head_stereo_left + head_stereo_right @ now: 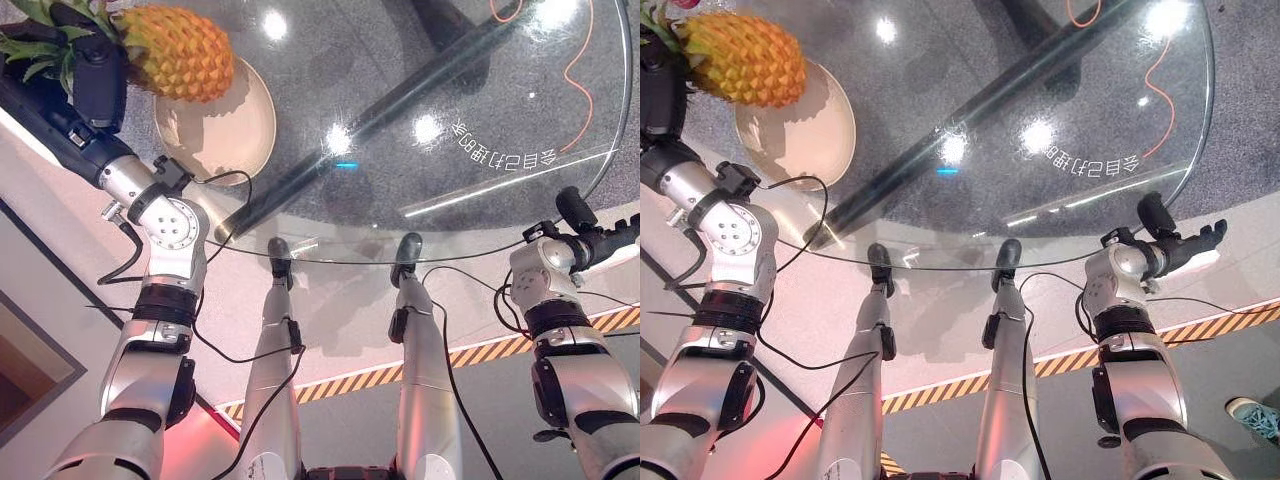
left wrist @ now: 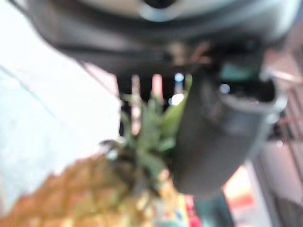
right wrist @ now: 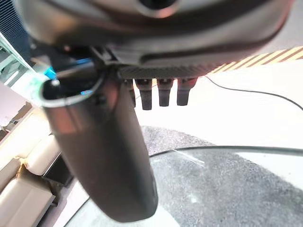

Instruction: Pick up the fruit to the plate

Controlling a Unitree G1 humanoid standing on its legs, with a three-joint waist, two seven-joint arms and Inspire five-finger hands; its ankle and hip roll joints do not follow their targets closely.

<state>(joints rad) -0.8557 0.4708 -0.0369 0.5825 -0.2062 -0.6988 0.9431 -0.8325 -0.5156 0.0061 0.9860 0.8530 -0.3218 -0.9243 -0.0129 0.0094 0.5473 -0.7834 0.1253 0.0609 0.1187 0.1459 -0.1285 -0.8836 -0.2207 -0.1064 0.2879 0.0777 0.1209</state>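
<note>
A round glass table is standing in front of me, its near rim curving across at my six o'clock, and I am seeing grey speckled floor through it. A cream plate is lying directly on the glass at about ten o'clock, close to the rim. White lettering is showing on the glass at about one o'clock. A dark bar is running diagonally under the glass.

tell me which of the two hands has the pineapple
The left hand: it is closed around the pineapple's leafy crown, holding it over the plate. The right hand hangs open off the glass table's edge, holding nothing.
</note>
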